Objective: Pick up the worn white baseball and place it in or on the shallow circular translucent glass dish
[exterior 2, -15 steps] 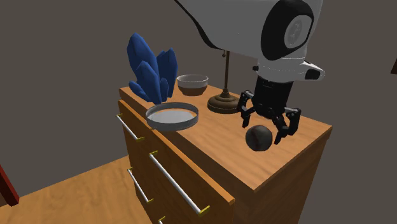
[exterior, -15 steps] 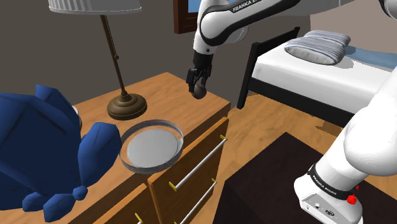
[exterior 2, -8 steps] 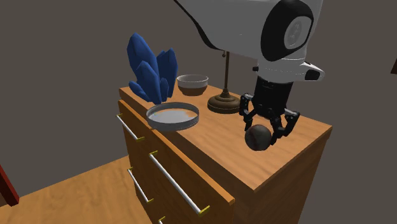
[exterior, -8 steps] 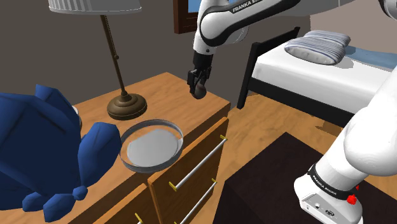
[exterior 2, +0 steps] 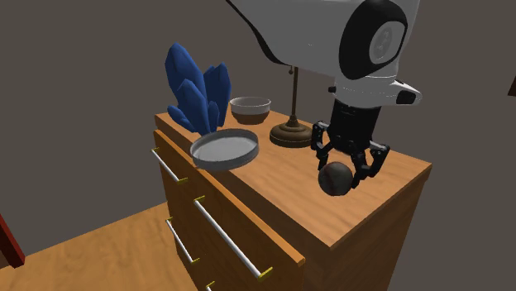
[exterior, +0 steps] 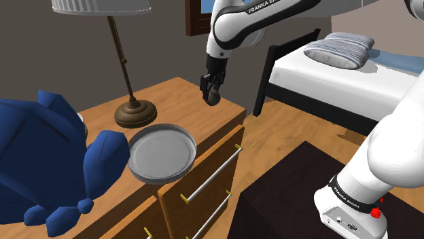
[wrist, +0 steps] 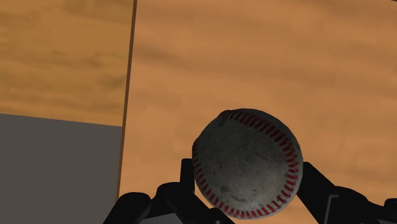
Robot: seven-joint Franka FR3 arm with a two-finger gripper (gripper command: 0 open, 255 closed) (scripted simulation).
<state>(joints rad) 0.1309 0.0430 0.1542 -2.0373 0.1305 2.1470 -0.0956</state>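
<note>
gripper (exterior 2: 345, 172): jaws clamping the scuffed baseball (wrist: 247, 163) — still resting on the dresser (exterior 2: 397, 178) top, near its lamp end
dish (exterior 2: 207, 159): sitting at the dresser's front edge — well apart from the baseball

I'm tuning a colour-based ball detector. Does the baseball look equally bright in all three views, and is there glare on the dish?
No. Wrist view: the baseball is lit, pale grey with clear red stitching. Second exterior view: it looks dark, stitching unreadable. Shoulder view: dark too; the dish is flat grey, no glare.
</note>
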